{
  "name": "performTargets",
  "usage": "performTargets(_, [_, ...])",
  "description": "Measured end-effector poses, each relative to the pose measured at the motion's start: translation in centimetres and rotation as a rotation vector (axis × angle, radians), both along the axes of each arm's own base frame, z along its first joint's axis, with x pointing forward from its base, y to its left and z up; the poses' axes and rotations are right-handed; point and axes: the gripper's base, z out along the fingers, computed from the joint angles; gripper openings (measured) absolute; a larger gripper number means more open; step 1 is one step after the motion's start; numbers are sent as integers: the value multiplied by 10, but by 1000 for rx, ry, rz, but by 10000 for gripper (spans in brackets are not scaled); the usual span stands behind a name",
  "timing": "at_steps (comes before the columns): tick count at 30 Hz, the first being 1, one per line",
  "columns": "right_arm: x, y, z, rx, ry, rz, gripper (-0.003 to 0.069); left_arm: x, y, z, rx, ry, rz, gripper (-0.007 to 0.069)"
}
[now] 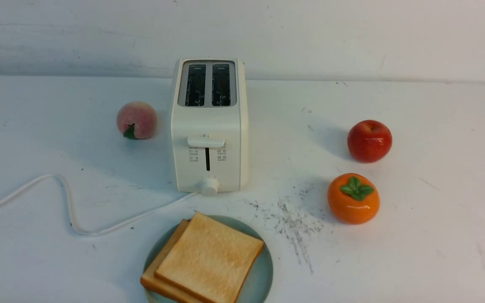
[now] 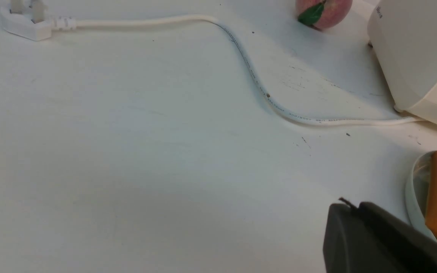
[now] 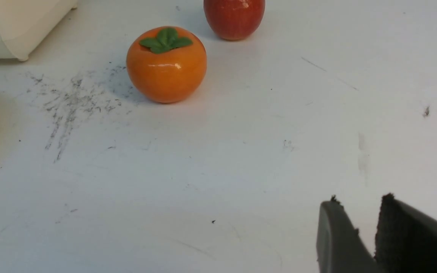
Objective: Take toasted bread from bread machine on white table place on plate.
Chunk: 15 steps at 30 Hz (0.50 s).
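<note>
Seeing both toast slices (image 1: 209, 261) stacked on plate (image 1: 263, 269); our left hand (image 2: 349, 206) closed, empty; right hand (image 3: 366, 216) narrowly parted, empty; stray sweep could topple persimmon (image 3: 166, 64)

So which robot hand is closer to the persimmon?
Right. The right gripper hangs over bare table with the persimmon ahead; the left gripper is beside the plate, across from it.

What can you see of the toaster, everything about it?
The toaster is a boxy cream-white two-slot unit, plastic by its look, standing upright on the table behind the plate. Both slots are empty. Its front carries a lever at the top of its track, small printed icons and a round dial. A white cord snakes off left, unplugged, its plug lying on the table.
</note>
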Motion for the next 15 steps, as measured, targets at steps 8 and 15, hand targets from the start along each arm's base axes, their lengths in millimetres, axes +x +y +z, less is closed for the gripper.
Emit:
performTargets(8, [0,0,0,0,0,0,188,0,0,0,0,0,0,27])
performTargets(15, [0,0,0,0,0,0,188,0,0,0,0,0,0,28])
